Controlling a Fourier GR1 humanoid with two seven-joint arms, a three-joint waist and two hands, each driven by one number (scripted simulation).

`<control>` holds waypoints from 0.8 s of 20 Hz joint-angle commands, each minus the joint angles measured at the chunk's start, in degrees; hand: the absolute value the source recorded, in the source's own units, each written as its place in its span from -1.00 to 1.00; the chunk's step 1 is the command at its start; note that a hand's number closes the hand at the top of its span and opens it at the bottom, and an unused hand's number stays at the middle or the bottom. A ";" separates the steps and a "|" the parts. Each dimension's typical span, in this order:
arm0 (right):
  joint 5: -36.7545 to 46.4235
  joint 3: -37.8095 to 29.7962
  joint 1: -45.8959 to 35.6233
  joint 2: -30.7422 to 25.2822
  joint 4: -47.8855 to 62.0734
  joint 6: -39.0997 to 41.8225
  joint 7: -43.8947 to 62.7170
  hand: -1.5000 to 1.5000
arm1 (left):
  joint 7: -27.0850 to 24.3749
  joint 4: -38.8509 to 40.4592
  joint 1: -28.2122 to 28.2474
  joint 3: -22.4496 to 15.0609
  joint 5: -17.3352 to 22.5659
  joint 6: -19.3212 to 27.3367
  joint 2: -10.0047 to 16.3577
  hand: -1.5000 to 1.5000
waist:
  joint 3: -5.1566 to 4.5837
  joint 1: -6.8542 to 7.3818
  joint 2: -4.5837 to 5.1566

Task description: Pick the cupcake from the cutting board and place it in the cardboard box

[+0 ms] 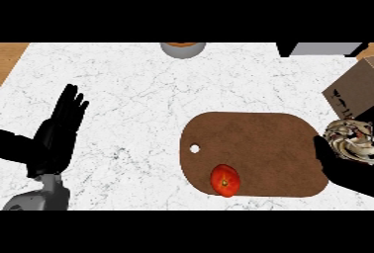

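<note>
My right hand [337, 170] is at the right edge, just off the brown cutting board [252, 148], curled round the cupcake [353, 138], whose swirled cream and brown top shows above the fingers. The cupcake is held past the board's right side, below the cardboard box [354, 91] at the upper right edge. My left hand [62, 126] rests open at the left, fingers up, holding nothing.
A red tomato [225, 180] lies near the board's lower edge. A grey bowl [182, 48] stands at the counter's far edge, centre. A dark and grey object [321, 49] sits at the far right. A wooden strip [11, 57] borders the marble counter [131, 89] at the upper left.
</note>
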 commanded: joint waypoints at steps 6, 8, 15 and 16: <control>-9.62 -20.78 -5.03 -14.17 17.67 -7.57 -12.52 1.00 | -0.95 3.36 -2.23 0.37 -0.10 -0.11 -0.18 0.00 | 0.00 0.21 0.23; -5.56 -18.51 -3.86 -16.19 21.28 -9.70 -13.57 1.00 | -0.57 -1.46 2.08 -0.30 0.73 -1.26 -0.17 0.00 | -0.01 0.69 0.16; -4.41 -22.50 -2.64 -23.26 43.17 -22.82 -27.83 1.00 | 3.04 -1.95 -1.92 -2.06 -1.57 1.02 -0.67 0.00 | 0.05 0.97 0.34; -6.36 -24.50 -2.46 -25.17 44.55 -22.22 -29.46 1.00 | -3.01 0.35 2.68 -2.29 -0.80 -1.29 -1.81 0.00 | 0.01 0.75 0.25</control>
